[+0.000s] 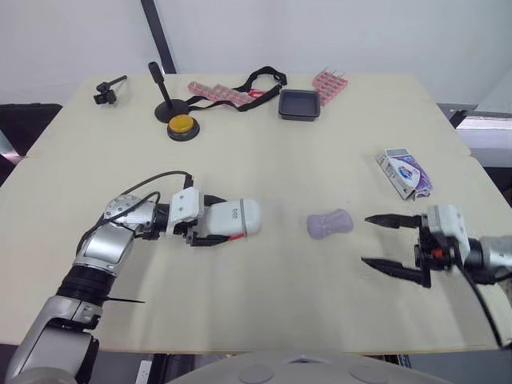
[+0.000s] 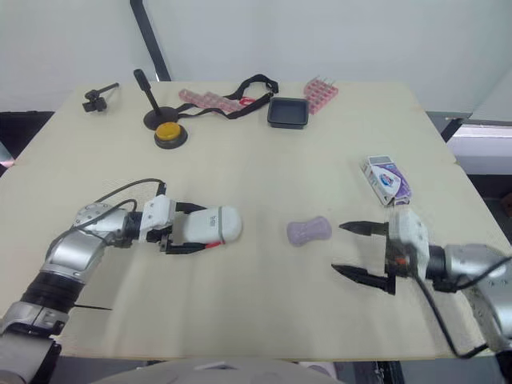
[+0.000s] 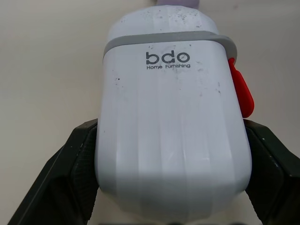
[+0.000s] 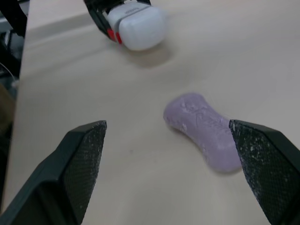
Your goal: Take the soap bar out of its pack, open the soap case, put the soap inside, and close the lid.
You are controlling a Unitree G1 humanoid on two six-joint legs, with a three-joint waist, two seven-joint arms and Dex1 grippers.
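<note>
The lilac soap bar [image 1: 330, 223] lies bare on the table, right of centre. The white soap case [image 1: 236, 218], lid closed, with a grey seam and a red latch [image 3: 241, 89], is held just above the table left of centre. My left gripper [image 1: 210, 219] is shut on the soap case, one black finger [image 3: 61, 178] on each side. My right gripper [image 1: 382, 241] stands open just right of the soap bar, pointing at it, with nothing between its fingertips [image 4: 86, 154]. The empty purple-and-white soap pack [image 1: 405, 173] lies near the right edge.
At the back of the table sit a yellow button [image 1: 182, 126], a black stand [image 1: 164, 96], a black strap [image 1: 256, 80], pink strips [image 1: 218, 93], a pink rack [image 1: 330, 84], a dark square tray [image 1: 299, 104] and a small black clamp [image 1: 108, 90].
</note>
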